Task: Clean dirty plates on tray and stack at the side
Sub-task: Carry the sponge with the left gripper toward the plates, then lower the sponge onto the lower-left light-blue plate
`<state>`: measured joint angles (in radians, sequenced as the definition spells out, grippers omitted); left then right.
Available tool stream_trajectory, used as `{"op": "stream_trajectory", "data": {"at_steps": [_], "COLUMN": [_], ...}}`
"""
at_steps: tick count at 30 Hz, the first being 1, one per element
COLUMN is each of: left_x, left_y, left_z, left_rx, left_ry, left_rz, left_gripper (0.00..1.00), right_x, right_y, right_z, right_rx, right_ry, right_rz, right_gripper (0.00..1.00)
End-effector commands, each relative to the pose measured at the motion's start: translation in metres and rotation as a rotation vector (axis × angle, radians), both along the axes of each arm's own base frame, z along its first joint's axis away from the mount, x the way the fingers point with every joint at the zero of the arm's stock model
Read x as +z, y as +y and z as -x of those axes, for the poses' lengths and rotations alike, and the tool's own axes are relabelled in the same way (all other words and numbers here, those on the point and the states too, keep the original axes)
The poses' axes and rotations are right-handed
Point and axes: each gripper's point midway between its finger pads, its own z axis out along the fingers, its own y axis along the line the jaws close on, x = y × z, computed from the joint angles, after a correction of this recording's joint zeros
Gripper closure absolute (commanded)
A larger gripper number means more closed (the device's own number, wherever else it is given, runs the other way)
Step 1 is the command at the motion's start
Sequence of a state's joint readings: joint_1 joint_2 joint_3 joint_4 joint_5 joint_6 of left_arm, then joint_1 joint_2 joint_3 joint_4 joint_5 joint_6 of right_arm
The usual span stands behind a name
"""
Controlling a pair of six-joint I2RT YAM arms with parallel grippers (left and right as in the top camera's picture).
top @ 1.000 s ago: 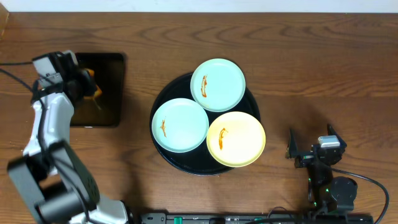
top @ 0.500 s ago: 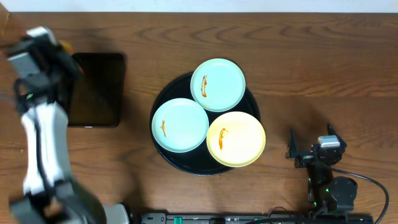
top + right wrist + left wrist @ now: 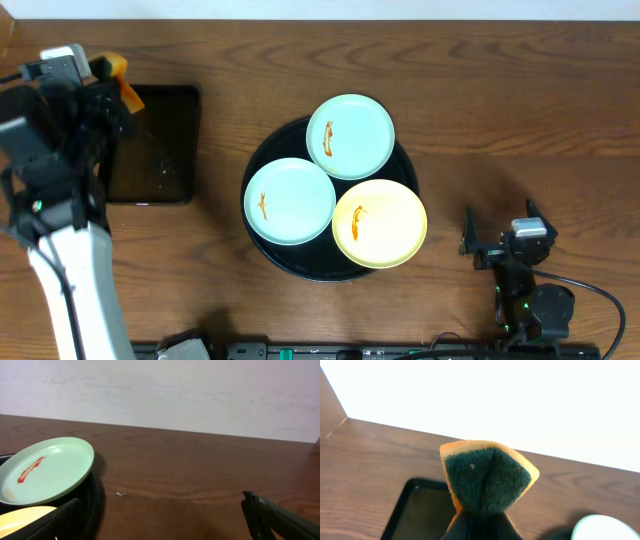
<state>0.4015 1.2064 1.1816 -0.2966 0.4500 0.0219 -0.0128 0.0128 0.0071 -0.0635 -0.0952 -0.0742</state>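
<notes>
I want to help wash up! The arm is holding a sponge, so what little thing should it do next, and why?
Probably swing the left gripper, shut on the sponge, rightward over the nearest mint-blue plate and lower it onto the orange smear. The sauce is unwiped, and the sponge hangs by the small rectangular tray, touching no plate.

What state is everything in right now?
Round black tray: carrying all three plates.
Far mint plate: on the tray, sauce-smeared.
Near mint plate: on the tray, sauce-smeared.
Yellow plate: on the tray, sauce-smeared.
Sponge: pinched into a fold, held in the air.
Left jaws: shut on the sponge.
Right jaws: open, holding nothing.
</notes>
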Motion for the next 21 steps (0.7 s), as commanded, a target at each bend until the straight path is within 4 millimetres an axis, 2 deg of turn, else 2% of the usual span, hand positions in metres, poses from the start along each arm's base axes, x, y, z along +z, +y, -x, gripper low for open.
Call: {"op": "stream_trajectory", "data": {"at_steps": [1,4,6,10,13,18,21], "left_x": [-0.024,-0.061,-0.09,-0.126,-0.15,-0.193,-0.213], "left_y": [-0.031,-0.057,-0.083,-0.129,-0.163,-0.181,-0.194], "left_z": [0.011,0.025,0.035,0.046,0.047,0.046,0.051], "left_rx": [-0.057,-0.091,-0.126,-0.173,-0.248,-0.235,-0.226], "left_ry": [0.117,0.292,0.44,0.641,0.738,0.857,0.938], "left_rz": [0.161,0.244,0.306,0.396,0.362,0.222,0.234], "left_gripper": [0.92,0.93,0.93,0.92,0.92,0.92,0.92], "right_x": [-0.001,-0.001,-0.001,-0.001,-0.001,-0.001,-0.001], "right_y": [-0.003,-0.003,-0.003,-0.003,-0.003,-0.003,-0.003], "right_z": [0.0,0.0,0.0,0.0,0.0,0.0,0.0], "right_rx": [-0.012,-0.013,-0.012,-0.012,-0.012,-0.012,-0.012], "right_ry": [0.0,0.0,0.0,0.0,0.0,0.0,0.0], "right_rz": [0.01,0.01,0.01,0.01,0.01,0.01,0.01], "right_gripper": [0.01,0.01,0.01,0.01,0.01,0.01,0.01]}}
